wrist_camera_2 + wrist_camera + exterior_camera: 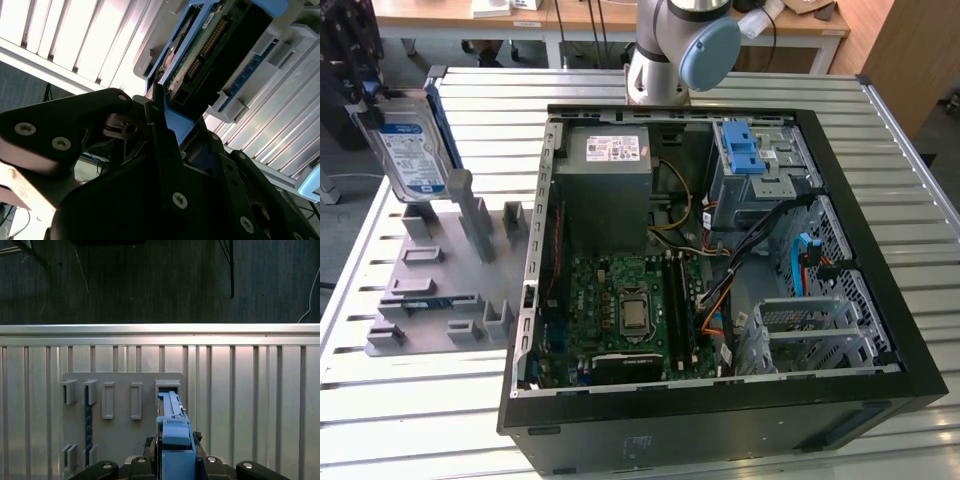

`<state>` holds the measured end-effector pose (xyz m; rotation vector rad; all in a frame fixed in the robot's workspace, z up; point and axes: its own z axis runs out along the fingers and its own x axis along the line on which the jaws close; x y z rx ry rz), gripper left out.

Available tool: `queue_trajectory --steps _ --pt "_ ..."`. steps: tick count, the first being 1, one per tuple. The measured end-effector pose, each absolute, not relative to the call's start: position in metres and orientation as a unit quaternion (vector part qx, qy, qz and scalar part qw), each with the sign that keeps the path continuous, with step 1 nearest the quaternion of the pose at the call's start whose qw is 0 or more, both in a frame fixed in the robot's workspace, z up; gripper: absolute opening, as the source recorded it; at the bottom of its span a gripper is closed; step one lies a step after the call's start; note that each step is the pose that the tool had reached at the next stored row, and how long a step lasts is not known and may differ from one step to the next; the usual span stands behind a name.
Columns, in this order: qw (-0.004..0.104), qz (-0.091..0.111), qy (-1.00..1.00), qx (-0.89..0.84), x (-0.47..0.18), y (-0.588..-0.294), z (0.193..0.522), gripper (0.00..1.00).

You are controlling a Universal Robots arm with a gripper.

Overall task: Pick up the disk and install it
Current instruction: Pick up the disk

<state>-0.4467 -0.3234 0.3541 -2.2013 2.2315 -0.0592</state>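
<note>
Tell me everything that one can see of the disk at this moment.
The disk is a flat silver drive with a white-and-blue label, framed by a blue plastic carrier. Its underside shows a green circuit board in the second wrist view. It is nearly upright on edge over the grey holder, the gripper clamped on its carrier.
</note>
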Motion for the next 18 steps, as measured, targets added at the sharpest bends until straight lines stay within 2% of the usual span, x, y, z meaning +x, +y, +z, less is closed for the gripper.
queue_trajectory --steps 18 --pt "0.003 -0.019 0.712 -0.702 -0.447 -0.323 0.369 0.36"
